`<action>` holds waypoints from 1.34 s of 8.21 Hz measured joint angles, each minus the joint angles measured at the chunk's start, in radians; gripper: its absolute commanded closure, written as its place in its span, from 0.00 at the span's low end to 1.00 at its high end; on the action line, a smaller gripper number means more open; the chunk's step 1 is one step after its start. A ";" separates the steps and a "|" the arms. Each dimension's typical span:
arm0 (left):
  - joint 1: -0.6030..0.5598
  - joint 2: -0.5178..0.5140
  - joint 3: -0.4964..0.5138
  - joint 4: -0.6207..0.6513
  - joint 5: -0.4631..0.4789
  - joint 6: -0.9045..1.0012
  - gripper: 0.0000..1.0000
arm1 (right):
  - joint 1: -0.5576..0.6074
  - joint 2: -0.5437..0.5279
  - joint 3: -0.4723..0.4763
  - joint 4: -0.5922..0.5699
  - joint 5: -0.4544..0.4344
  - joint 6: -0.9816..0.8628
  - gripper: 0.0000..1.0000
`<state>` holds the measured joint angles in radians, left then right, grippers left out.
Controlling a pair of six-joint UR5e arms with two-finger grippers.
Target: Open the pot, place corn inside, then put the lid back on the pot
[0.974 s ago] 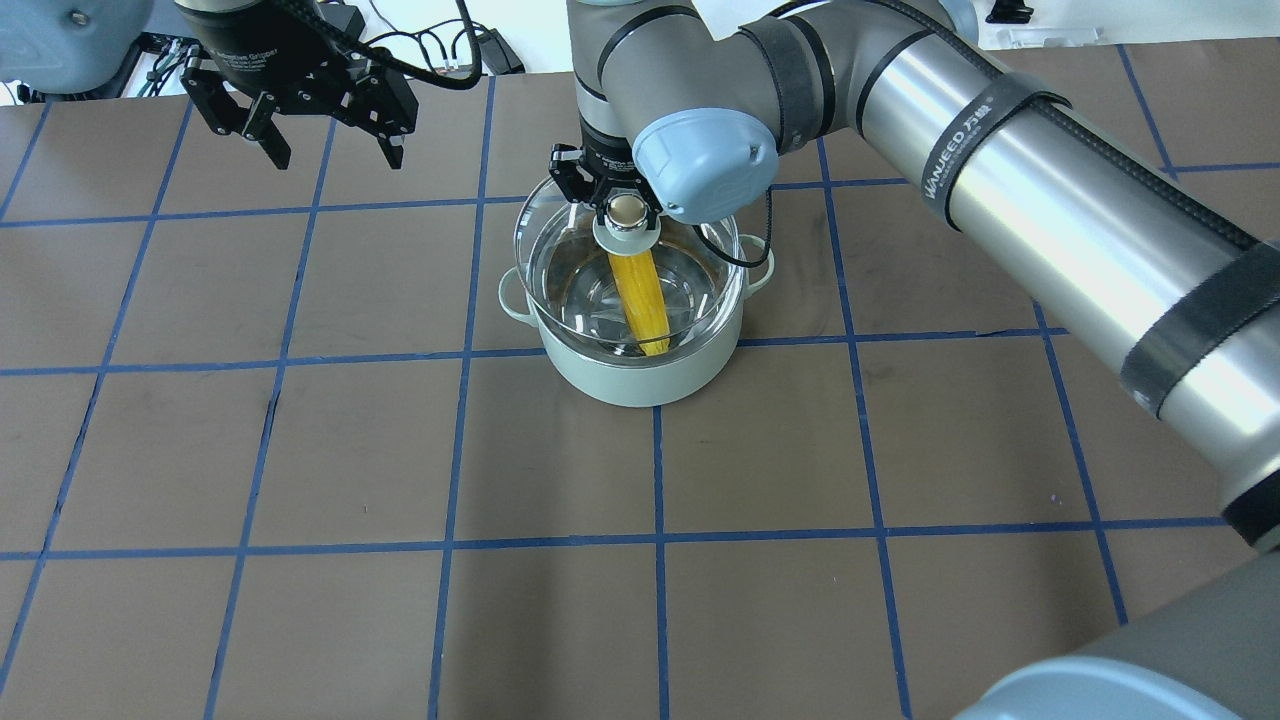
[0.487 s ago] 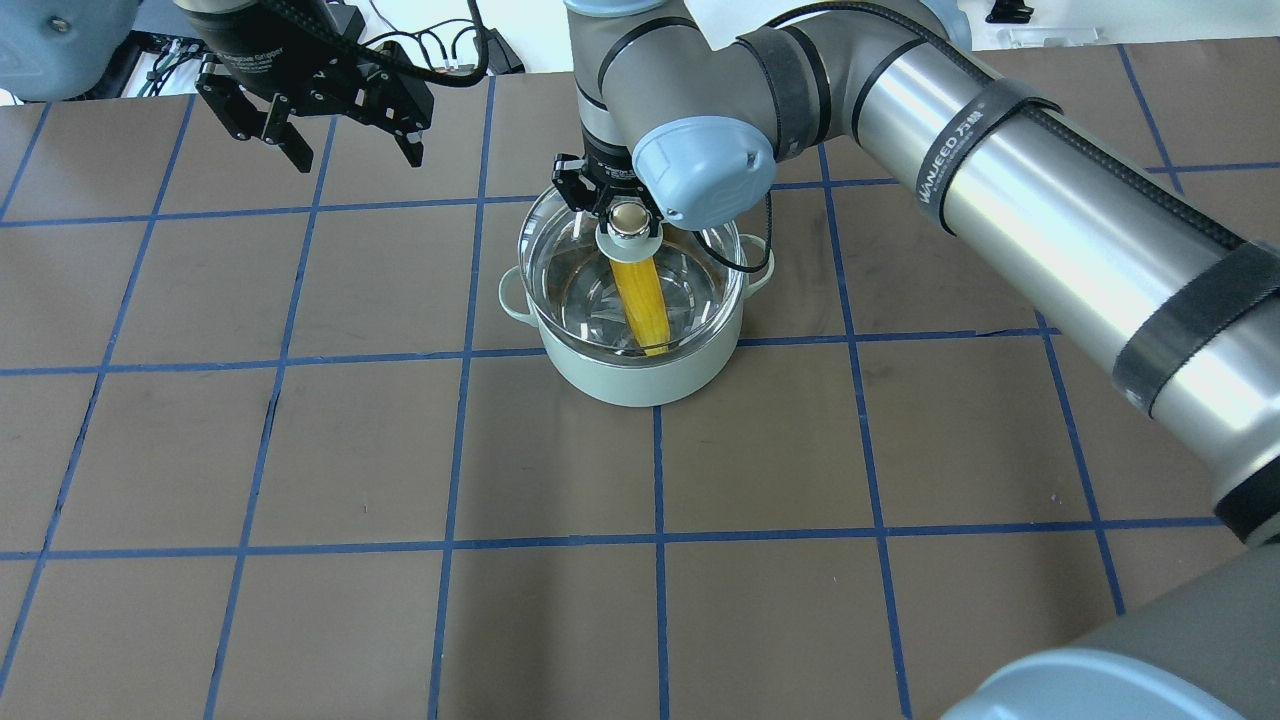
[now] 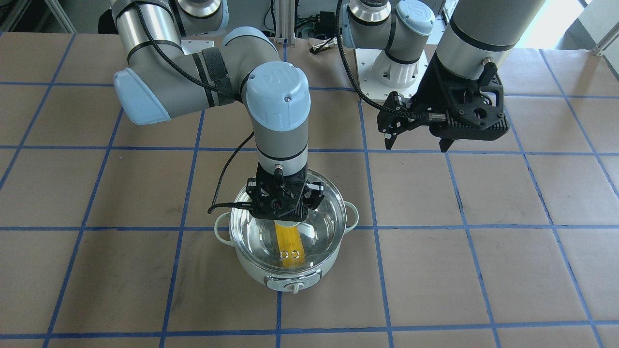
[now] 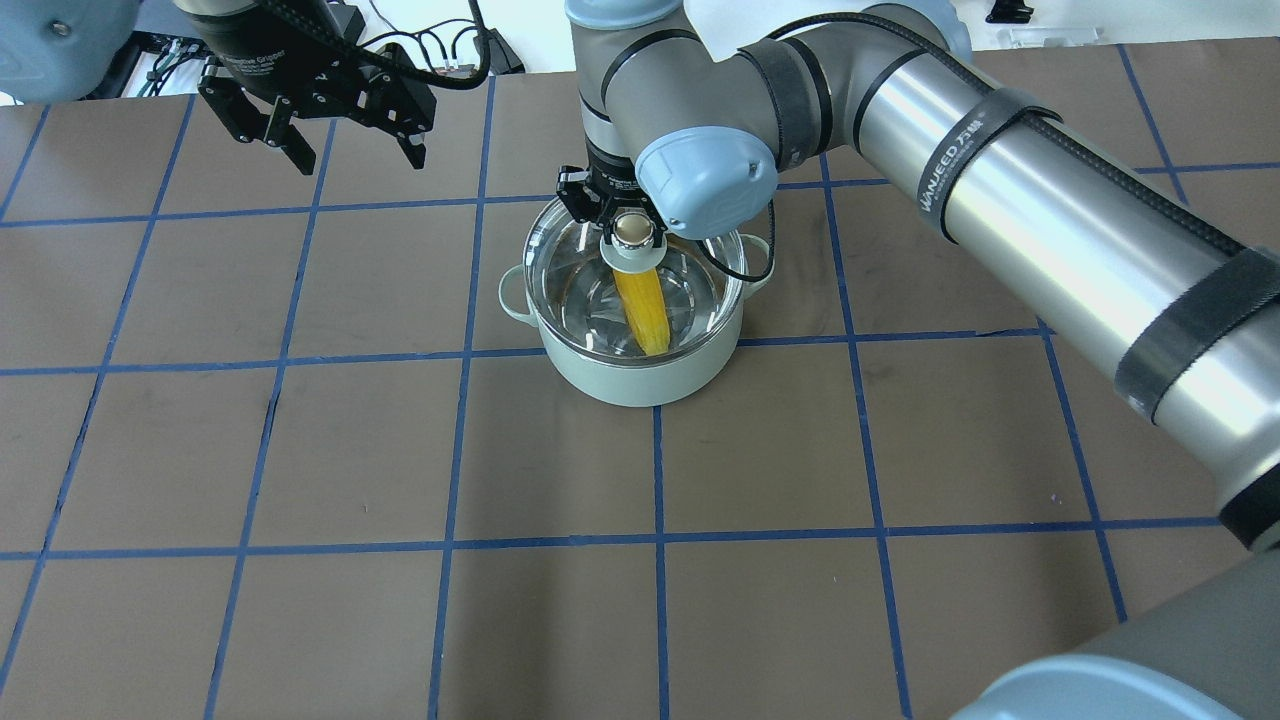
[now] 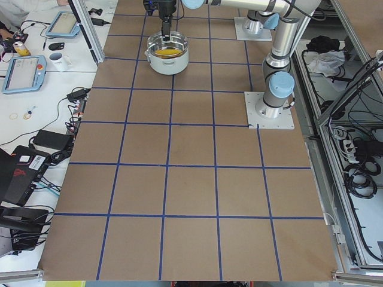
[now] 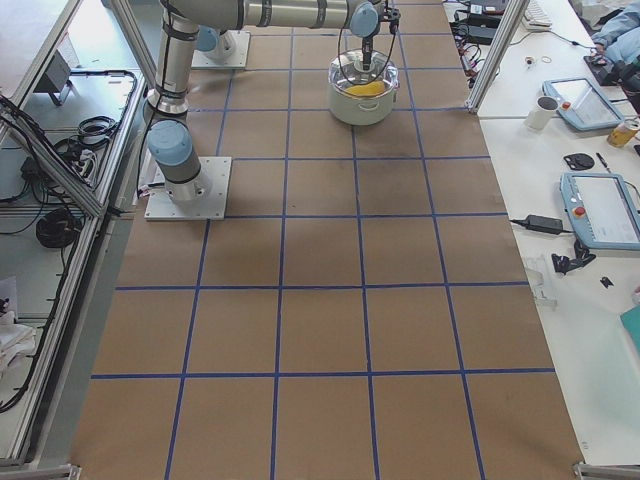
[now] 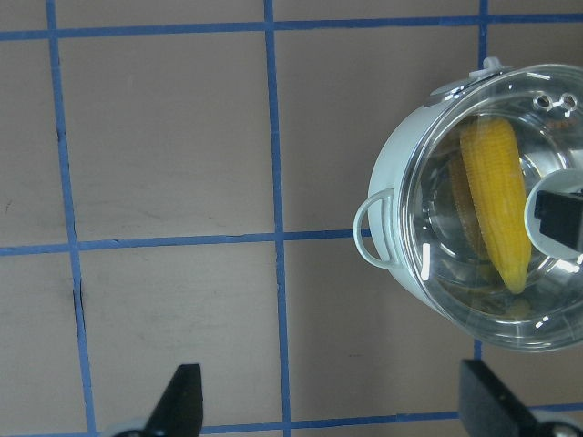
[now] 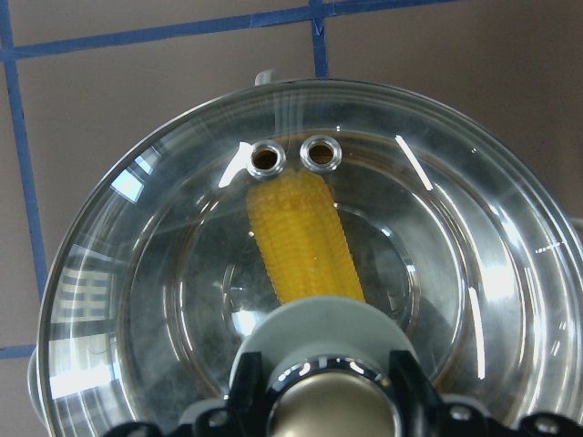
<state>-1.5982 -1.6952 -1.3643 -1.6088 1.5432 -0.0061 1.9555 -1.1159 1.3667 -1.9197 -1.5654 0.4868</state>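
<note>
The pale green pot [image 4: 640,380] stands mid-table, its control knob [image 3: 295,286] facing away from me. The yellow corn [image 4: 643,310] lies inside it, seen through the glass. My right gripper [image 4: 628,228] is shut on the beige knob of the clear lid [image 4: 570,275] and holds the lid level at the pot's rim; I cannot tell whether it rests fully. The right wrist view shows the lid [image 8: 137,273], its vent holes and the corn [image 8: 301,246] beneath. My left gripper [image 4: 357,155] is open and empty, high at the back left; its wrist view shows the pot [image 7: 387,164].
A black cable [image 3: 222,193] from the right wrist hangs beside the pot. The arms' base plates [image 5: 269,110] sit at the robot's edge of the table. A side bench with tablets and a mug [image 6: 545,110] lies beyond the far edge.
My right gripper has barely moved and still holds the lid at the pot's rim. My left gripper has drifted a little right, still open.
</note>
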 measured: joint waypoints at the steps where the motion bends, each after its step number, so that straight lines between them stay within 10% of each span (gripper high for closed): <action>1: 0.000 0.000 0.000 0.000 0.000 0.000 0.00 | 0.000 0.000 0.002 -0.001 0.001 -0.001 0.93; 8: 0.000 -0.001 -0.002 0.001 -0.002 0.001 0.00 | -0.001 0.001 0.007 -0.002 0.000 -0.015 0.89; 11: 0.000 -0.001 -0.002 0.002 -0.002 0.000 0.00 | -0.001 -0.001 0.018 -0.004 0.003 -0.014 0.62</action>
<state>-1.5984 -1.6965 -1.3668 -1.6066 1.5412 -0.0061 1.9547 -1.1172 1.3847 -1.9240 -1.5621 0.4731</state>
